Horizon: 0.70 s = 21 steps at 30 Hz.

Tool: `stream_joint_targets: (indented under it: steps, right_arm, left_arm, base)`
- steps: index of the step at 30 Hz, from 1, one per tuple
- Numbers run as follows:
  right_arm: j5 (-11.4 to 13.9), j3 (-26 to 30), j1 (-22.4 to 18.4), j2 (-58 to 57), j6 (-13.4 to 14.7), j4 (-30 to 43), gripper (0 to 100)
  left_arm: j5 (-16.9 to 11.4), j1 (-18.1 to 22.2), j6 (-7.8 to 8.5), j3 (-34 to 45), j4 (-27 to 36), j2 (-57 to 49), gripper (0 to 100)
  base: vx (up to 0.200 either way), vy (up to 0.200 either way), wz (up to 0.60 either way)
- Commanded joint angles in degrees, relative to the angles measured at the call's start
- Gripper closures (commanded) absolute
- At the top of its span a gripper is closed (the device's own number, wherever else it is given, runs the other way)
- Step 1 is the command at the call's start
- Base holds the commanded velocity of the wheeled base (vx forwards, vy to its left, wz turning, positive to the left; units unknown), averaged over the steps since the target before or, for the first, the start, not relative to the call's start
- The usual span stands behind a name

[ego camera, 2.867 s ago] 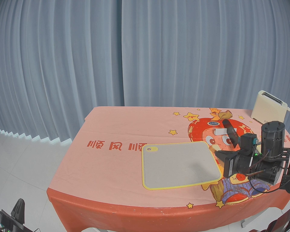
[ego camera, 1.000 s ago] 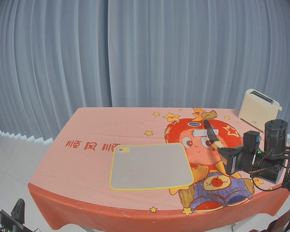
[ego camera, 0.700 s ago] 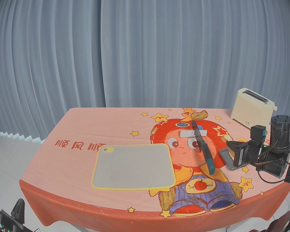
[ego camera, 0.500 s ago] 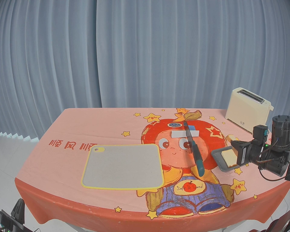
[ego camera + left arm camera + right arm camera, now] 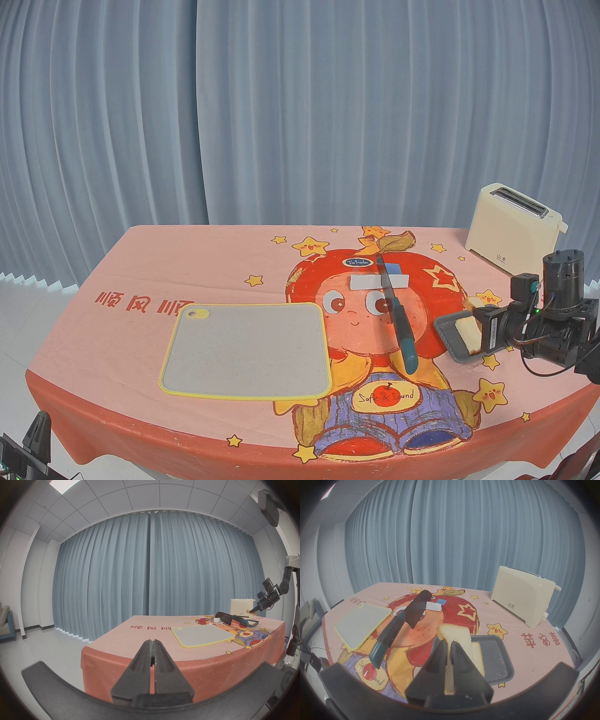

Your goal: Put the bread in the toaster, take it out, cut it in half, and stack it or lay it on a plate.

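Note:
A slice of bread (image 5: 456, 637) stands tilted over a grey tray (image 5: 497, 658) at the table's right side. My right gripper (image 5: 448, 648) is shut on its near edge. From the head camera the same gripper (image 5: 475, 315) sits at the tray (image 5: 447, 331) with the bread (image 5: 467, 326) showing beside it. The cream toaster (image 5: 512, 228) stands behind, at the back right, slot up and apart from the gripper. A dark knife (image 5: 395, 315) with a teal handle lies mid-table. My left gripper (image 5: 153, 658) hangs shut and holding nothing, low off the table's left front corner.
A grey cutting board (image 5: 247, 351) with a yellow rim lies left of the knife, bare. A small white and blue label (image 5: 378, 280) sits under the knife's blade. The orange printed cloth covers the table (image 5: 187, 275); a blue curtain hangs behind.
The head camera has swung right, so the whole table scene slid left. The tray and bread came into view, and my right gripper now sits at the tray instead of by the board's right edge.

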Motion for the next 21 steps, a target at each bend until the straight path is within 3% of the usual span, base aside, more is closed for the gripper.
stream_joint_targets:
  steps: [1,21]
  right_arm:
    - [-0.4,0.2,0.0,3.0,0.0,0.0,100]
    - [-0.8,0.1,-2.2,6.3,-0.1,-0.1,100]
  left_arm:
    - [0.1,0.0,-0.03,1.0,0.0,0.0,100]
    - [0.1,0.0,-0.03,1.0,0.0,0.0,100]
  base:
    - [0.0,0.0,0.0]
    - [0.0,0.0,0.0]
